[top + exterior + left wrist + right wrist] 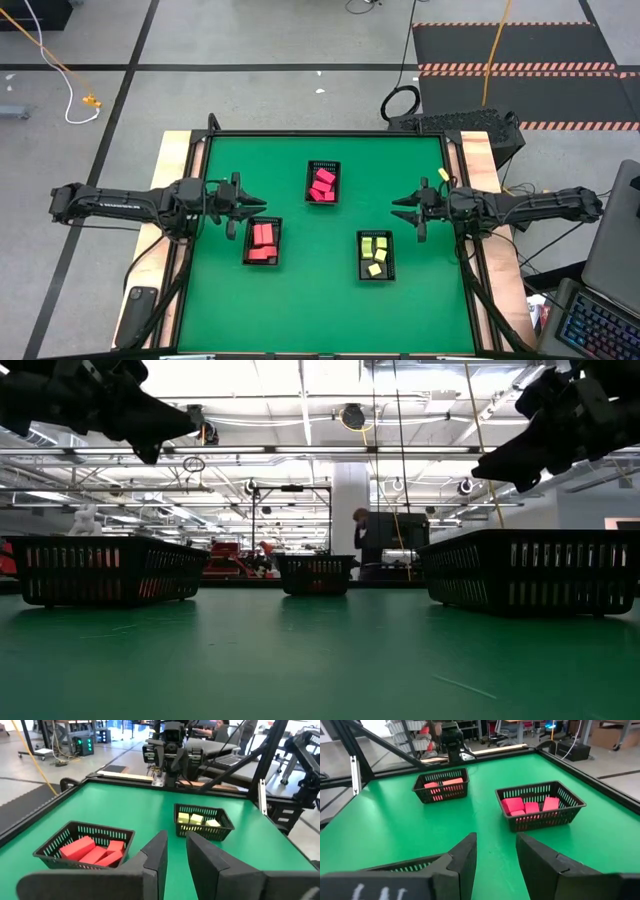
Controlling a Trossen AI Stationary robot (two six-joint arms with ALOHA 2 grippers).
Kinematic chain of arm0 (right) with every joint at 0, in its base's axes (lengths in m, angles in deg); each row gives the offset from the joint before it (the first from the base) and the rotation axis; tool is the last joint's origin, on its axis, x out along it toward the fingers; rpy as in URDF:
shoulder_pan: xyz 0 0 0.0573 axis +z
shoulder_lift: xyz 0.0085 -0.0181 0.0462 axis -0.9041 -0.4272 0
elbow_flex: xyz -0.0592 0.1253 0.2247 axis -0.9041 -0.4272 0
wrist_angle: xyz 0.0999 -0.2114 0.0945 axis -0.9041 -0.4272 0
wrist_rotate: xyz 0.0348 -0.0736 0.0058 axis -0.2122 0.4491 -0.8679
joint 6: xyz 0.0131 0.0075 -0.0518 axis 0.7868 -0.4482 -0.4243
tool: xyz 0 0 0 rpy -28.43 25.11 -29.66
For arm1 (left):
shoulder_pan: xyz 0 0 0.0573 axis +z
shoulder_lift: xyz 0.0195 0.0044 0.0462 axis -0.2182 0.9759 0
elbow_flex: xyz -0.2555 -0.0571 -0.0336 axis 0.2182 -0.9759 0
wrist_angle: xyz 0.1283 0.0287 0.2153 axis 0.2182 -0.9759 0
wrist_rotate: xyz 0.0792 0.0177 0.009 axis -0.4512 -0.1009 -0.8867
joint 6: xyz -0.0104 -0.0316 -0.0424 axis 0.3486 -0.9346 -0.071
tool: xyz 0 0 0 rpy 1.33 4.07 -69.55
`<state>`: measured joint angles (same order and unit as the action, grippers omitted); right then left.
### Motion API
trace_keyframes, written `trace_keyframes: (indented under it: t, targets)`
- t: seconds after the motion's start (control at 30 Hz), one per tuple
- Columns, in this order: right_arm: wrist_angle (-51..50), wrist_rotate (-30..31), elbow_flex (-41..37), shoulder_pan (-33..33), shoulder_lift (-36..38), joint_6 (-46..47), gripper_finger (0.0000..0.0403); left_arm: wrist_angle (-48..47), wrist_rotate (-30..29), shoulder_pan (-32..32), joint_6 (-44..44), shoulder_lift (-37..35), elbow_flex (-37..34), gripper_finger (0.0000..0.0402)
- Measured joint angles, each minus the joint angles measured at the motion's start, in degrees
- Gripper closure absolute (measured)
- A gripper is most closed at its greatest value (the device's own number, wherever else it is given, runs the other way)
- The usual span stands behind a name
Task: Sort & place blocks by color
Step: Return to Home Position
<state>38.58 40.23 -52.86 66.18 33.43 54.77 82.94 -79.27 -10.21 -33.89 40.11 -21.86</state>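
1. Farthest left, the left gripper [255, 203] hangs above the green table [310, 310], to the left of the middle basket [323, 162] and a little nearer the table's front edge. Its fingers stand slightly apart and hold nothing.
2. Next comes the left basket [246, 241], black mesh, lying left of the middle basket and closer to the front edge. The salmon-red blocks [263, 240] lie packed inside it.
3. At the centre, the middle basket sits farthest back of the three. The pink-red blocks [322, 186] fill it in a loose heap.
4. Further right, the right basket [360, 256] rests right of the middle basket and closest to the front edge. The pale yellow blocks [377, 252] lie scattered inside it.
5. Last, the right gripper [398, 207] hangs to the right of the middle basket, level with the left gripper and facing it across the table. Its fingers are spread wider and are likewise empty, raised clear of the table top.
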Motion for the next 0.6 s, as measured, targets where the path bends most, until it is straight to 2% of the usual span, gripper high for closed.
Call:
trace_keyframes:
  t: [0.6]
  targets:
    - [3.32,-1.73,-2.91,0.02,0.0,0.06,0.0273,5.63,-3.39,0.0,-4.14,0.15,-0.04,0.0328]
